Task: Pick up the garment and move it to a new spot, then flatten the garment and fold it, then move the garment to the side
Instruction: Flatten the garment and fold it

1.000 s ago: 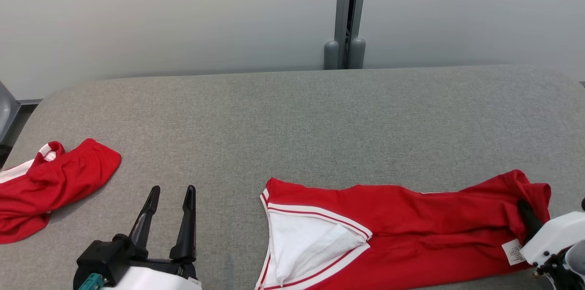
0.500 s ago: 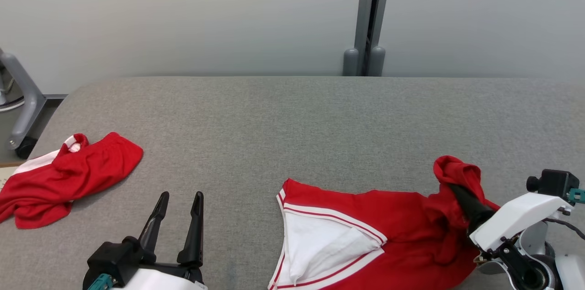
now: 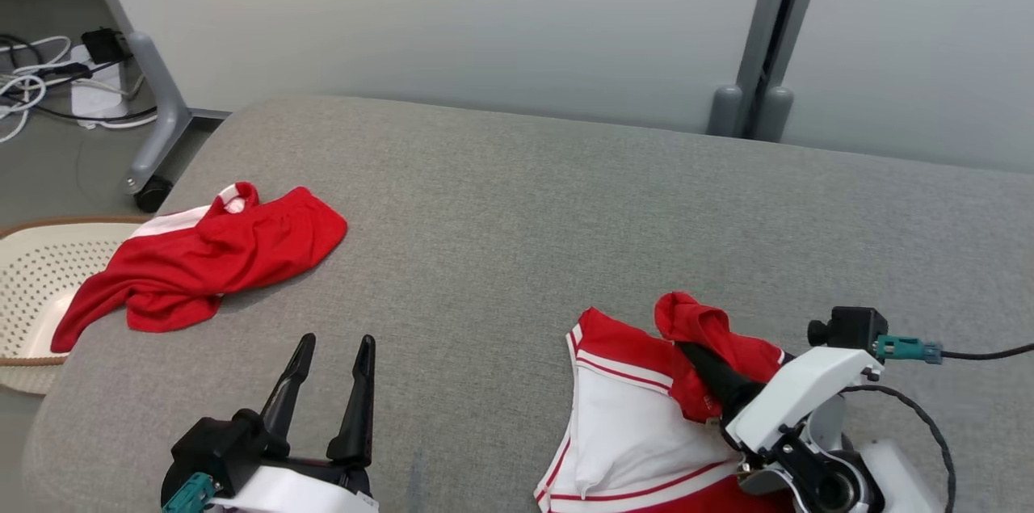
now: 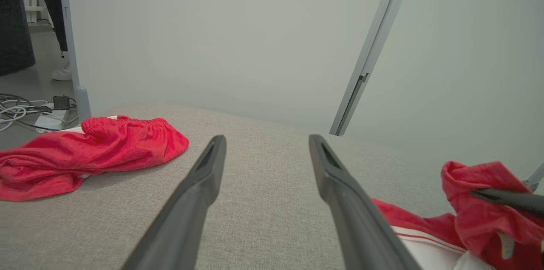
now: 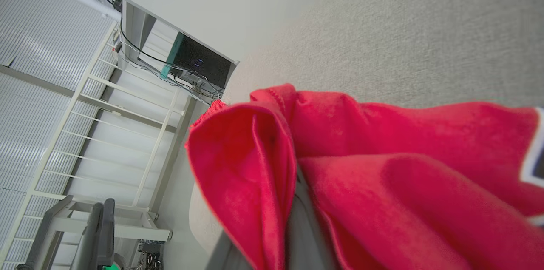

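Jaws: right gripper (image 3: 688,347) clamped on the red-and-white garment (image 3: 622,424); left gripper (image 3: 337,341) spread wide, holding nothing
I observed the garment at the near right of the grey padded table (image 3: 517,198), one red end bunched up and lifted around the right fingers (image 3: 715,376), the white-lined part lying flat on the surface. I noted a second red garment (image 3: 234,246) well apart at the table's left edge, beside a perforated white basket (image 3: 32,287)
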{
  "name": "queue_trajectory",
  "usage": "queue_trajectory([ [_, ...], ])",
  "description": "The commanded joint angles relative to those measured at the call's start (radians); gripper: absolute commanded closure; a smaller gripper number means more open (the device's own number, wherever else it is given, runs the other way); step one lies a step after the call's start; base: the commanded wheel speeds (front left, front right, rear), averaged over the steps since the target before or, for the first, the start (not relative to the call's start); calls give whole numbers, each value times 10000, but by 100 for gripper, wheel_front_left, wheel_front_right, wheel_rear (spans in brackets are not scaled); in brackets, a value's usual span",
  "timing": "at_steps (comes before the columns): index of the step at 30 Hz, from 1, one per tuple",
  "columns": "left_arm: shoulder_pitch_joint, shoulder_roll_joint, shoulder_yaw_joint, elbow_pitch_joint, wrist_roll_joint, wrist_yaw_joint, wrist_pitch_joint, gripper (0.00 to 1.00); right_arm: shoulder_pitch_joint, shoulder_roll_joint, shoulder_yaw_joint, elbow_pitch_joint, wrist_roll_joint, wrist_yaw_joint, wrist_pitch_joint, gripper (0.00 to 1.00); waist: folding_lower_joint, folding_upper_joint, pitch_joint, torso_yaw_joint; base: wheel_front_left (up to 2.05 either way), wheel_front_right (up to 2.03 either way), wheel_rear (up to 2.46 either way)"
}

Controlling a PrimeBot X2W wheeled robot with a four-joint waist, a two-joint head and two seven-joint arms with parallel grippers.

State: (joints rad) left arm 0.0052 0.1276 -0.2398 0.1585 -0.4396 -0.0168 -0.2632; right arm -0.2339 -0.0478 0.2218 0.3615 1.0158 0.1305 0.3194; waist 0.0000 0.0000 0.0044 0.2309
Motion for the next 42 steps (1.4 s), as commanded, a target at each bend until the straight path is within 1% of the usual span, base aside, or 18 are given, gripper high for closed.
queue_trajectory([
  [1, -225, 41, -18, 11, 30, -44, 13, 0, -174, -56, 96, 161, 119, 5, -149, 100, 0, 0, 45, 153, 0, 0, 0],
  [5, -279, 26, -109, 96, 48, -71, 32, 0, -775, -52, 858, 1246, 676, 5, -682, 100, 0, 0, 96, 373, 0, 0, 0],
  [8, -338, 59, -119, 128, 44, -63, 14, 0, -1186, -55, 1486, 1815, 1223, 5, -1066, 100, 0, 0, 115, 457, 0, 0, 0],
  [14, -395, 115, -132, 120, 25, -2, 43, 0, -1827, -56, 2745, 2681, 2120, 5, -1665, 100, 0, 0, 143, 486, 0, 0, 0],
  [19, -339, 143, -169, 103, 16, 68, 78, 0, -2117, -55, 3652, 3167, 2717, 5, -1874, 100, 0, 0, 112, 388, 0, 0, 0],
  [20, -321, 145, -175, 105, 7, 76, 88, 0, -2169, -55, 3814, 3213, 2819, 5, -1930, 69, 0, 0, 100, 352, 0, 0, 0],
  [21, -306, 149, -178, 106, -2, 90, 99, 0, -2209, -55, 3954, 3251, 2914, 5, -1992, 14, 0, 0, 75, 311, 0, 0, 0],
  [22, -295, 152, -187, 102, -10, 104, 105, 0, -2254, -55, 4080, 3284, 3007, 5, -2054, 0, 0, 0, 49, 268, 0, 0, 0],
  [27, -203, 211, -167, 42, -51, 176, 142, 0, -2497, -55, 4478, 3083, 3314, 5, -2441, 0, 0, 0, -162, -20, 0, 0, 0],
  [33, -78, 269, -133, -86, -89, 261, 167, 0, -2697, -147, 4362, 2524, 3118, 5, -2671, 0, 0, 0, -330, -420, 0, 0, 0],
  [36, 3, 283, -120, -150, -123, 308, 179, 0, -2595, -511, 4026, 1853, 2975, 5, -2815, 0, 0, 0, -388, -653, 0, 0, 0],
  [42, 75, 273, -121, -280, -140, 391, 163, 0, -2035, -1829, 2783, 725, 2230, 5, -3342, 0, 0, 0, -460, -1052, 0, 0, 0],
])
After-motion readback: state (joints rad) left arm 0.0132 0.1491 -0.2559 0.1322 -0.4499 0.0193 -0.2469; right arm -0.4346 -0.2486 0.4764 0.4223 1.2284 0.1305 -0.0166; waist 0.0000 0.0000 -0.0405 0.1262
